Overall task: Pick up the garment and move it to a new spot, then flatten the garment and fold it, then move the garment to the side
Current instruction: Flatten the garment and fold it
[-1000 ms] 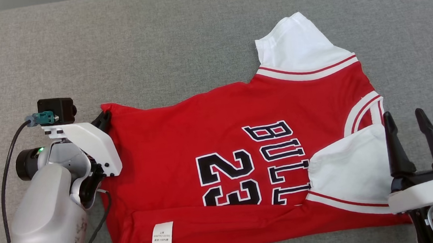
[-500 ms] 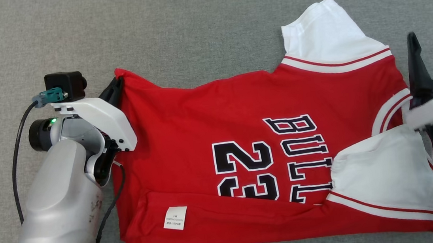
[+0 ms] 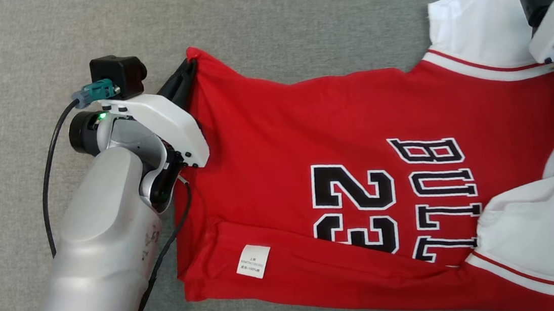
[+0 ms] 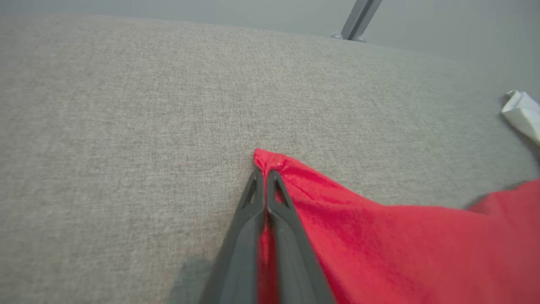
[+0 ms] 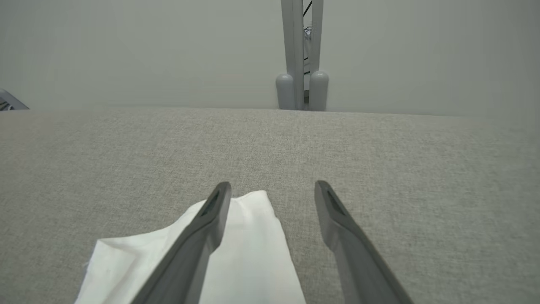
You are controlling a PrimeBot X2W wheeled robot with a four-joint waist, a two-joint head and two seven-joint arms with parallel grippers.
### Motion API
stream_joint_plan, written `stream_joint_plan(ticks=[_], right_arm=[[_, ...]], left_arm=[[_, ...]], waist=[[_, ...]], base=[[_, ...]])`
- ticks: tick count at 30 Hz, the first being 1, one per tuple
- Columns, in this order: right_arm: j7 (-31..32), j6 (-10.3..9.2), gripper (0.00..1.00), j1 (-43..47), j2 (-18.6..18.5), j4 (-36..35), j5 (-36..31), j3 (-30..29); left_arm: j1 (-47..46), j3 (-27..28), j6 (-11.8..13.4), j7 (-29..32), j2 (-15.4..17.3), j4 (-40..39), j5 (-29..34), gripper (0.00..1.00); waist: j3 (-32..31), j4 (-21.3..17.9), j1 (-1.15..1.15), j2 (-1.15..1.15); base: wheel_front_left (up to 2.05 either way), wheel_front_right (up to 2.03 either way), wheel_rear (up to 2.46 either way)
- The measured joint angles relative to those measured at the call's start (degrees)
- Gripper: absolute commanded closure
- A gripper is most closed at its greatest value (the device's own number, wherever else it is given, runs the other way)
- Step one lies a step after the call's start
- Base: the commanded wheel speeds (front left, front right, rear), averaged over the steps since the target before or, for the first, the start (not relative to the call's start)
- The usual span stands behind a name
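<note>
Red jersey (image 3: 334,119) reads "BULL", "23"; tag (image 3: 253,262) illegible; L gripper (image 4: 263,172) pinching hem corner; R gripper (image 5: 273,185) spread.

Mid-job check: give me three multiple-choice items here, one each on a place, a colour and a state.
1. Where does the left end effector grip the jersey?
A) neckline B) far hem corner C) near sleeve
2. What colour is the far sleeve?
A) white B) black C) green
3. The right end effector is:
A) shut on the sleeve B) shut on nothing C) open
Answers: 1 B, the left wrist view shows it pinching the red corner; 2 A, plainly white in the head view; 3 C, jaws stand apart in the right wrist view.
</note>
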Motion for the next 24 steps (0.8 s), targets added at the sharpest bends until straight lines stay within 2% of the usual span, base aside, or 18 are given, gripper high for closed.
stream_joint_plan(ticks=[7,8,9,10,11,12,16,24], right_arm=[[7.1,0.0,0.0,-4.6,-2.4,5.2,1.9,8.2],[7.5,0.0,0.13,-5.0,-2.8,5.6,2.1,9.0],[7.8,0.0,0.4,-5.4,-3.3,6.0,2.4,9.7],[8.5,0.0,0.58,-5.8,-3.6,6.4,3.1,10.3],[8.7,0.0,0.86,-6.1,-3.7,6.5,3.8,11.0],[8.6,0.01,1.0,-6.2,-3.8,6.5,4.4,11.5],[7.2,0.0,1.0,-6.3,-4.4,6.5,6.6,13.4],[-1.7,0.0,1.0,-4.8,-6.1,3.6,11.3,14.3]], left_arm=[[-1.2,-1.1,-0.4,-1.3,-0.8,0.9,-0.9,1.0],[-1.3,-1.2,-0.5,-1.6,-0.9,1.0,-1.0,1.0],[-1.5,-1.4,-0.5,-1.7,-0.9,1.2,-1.0,1.0],[-1.6,-1.5,-0.5,-1.9,-1.0,1.4,-1.1,1.0],[-1.8,-1.5,-0.5,-2.1,-1.0,1.6,-1.2,1.0],[-1.9,-1.5,-0.5,-2.3,-1.0,1.8,-1.4,1.0],[-1.9,-1.3,-0.8,-3.0,-1.1,2.4,-2.8,1.0],[-1.3,-1.3,-1.0,-4.7,0.6,1.8,-4.1,1.0]], waist=[[1.0,1.5,0.0,0.0],[1.1,1.5,0.0,0.0],[1.1,1.6,0.0,0.0],[1.2,1.6,0.0,0.0],[1.2,1.6,0.0,0.0],[1.2,1.6,0.0,0.0],[0.8,1.3,0.0,0.0],[-1.2,0.7,0.0,0.0]], base=[[0.0,0.0,0.0],[0.0,0.0,0.0],[0.0,0.0,0.0],[0.0,0.0,0.0],[0.0,0.0,0.0],[0.0,0.0,0.0],[0.0,0.0,0.0],[0.0,0.0,0.0]])
